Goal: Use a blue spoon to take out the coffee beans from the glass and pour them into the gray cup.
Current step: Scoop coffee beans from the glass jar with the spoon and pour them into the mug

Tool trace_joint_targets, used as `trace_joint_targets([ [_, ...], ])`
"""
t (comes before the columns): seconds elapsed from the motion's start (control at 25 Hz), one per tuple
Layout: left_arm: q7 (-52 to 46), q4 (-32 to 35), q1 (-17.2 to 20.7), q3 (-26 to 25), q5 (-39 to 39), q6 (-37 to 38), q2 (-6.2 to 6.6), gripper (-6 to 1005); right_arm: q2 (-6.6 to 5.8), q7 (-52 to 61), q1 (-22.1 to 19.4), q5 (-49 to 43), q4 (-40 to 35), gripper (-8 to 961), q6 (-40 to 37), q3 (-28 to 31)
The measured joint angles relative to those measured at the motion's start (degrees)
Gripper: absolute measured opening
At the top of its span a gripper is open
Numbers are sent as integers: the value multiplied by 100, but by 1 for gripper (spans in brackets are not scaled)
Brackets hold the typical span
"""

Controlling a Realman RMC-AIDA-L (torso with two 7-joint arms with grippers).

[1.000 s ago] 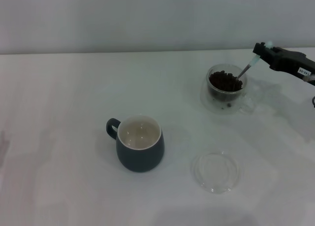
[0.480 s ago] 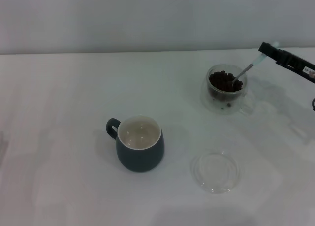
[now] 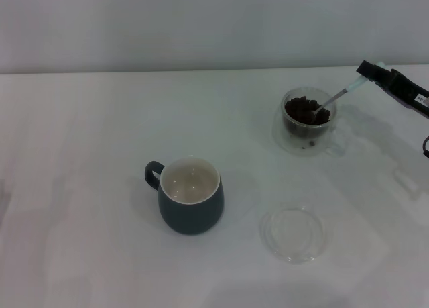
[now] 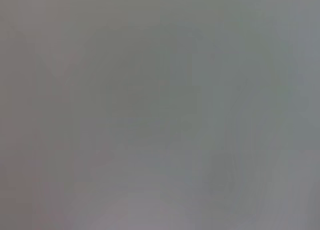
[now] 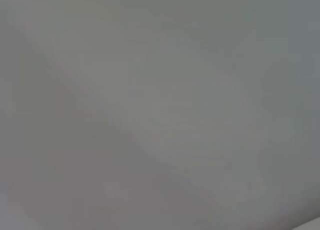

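The clear glass (image 3: 308,123) with a side handle stands at the far right of the table, filled with dark coffee beans (image 3: 306,111). My right gripper (image 3: 368,71) comes in from the right edge and is shut on the pale handle of the blue spoon (image 3: 338,95). The spoon slants down and its metal bowl rests in the beans. The gray cup (image 3: 190,194), white inside and empty, stands near the middle with its handle to the left. The left gripper is out of view. Both wrist views show only a blank grey surface.
A shallow clear glass dish (image 3: 294,233) lies on the white table (image 3: 80,140) in front of the glass, to the right of the gray cup. A pale wall runs along the table's far edge.
My right gripper has drawn back to the right, and the spoon now lies at a flatter slant with its bowl still in the beans.
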Motion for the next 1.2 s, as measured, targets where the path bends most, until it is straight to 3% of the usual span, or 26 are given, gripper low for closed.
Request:
trace_joint_targets([
  [1.2,26,-136,-3,0,-150,36,2,861,-33,910,-186,1185,425,149,30,14],
])
